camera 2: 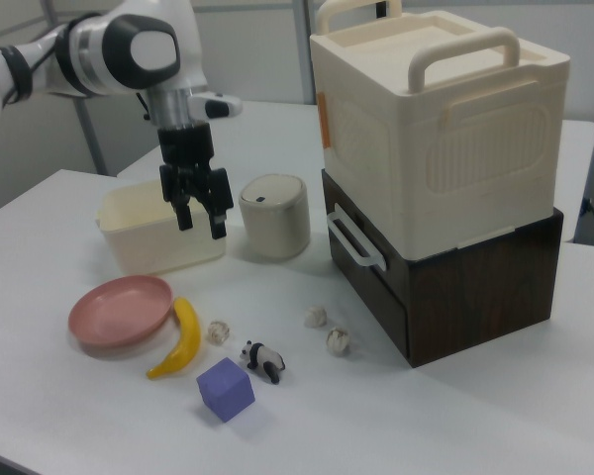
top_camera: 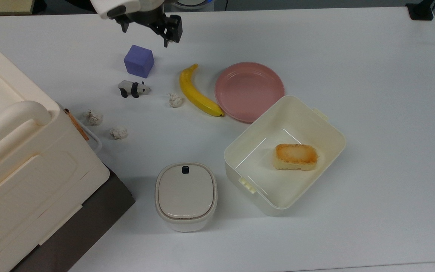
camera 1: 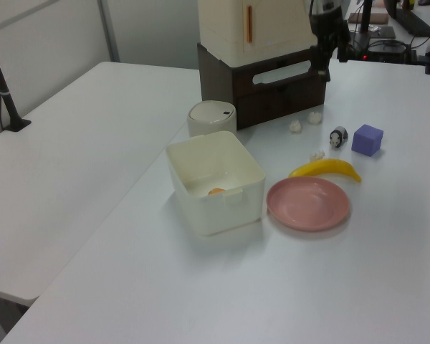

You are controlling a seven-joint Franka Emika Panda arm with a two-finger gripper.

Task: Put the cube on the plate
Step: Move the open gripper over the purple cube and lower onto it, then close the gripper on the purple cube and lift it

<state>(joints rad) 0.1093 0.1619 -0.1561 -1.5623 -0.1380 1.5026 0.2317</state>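
End effector (camera 2: pixel 201 216) open, empty, hovering above worktop (top_camera: pixel 353 56). Cube (top_camera: pixel 139 61) beside panda toy (top_camera: pixel 133 89), well apart from plate (top_camera: pixel 249 91).

My fingers (camera 2: pixel 201 220) hang spread and empty above the worktop (camera 2: pixel 99 426).
The cube (camera 2: pixel 226 390) sits below them by the toy panda (camera 2: pixel 261 359); the banana (camera 2: pixel 178 338) touches the plate (camera 2: pixel 120 311).
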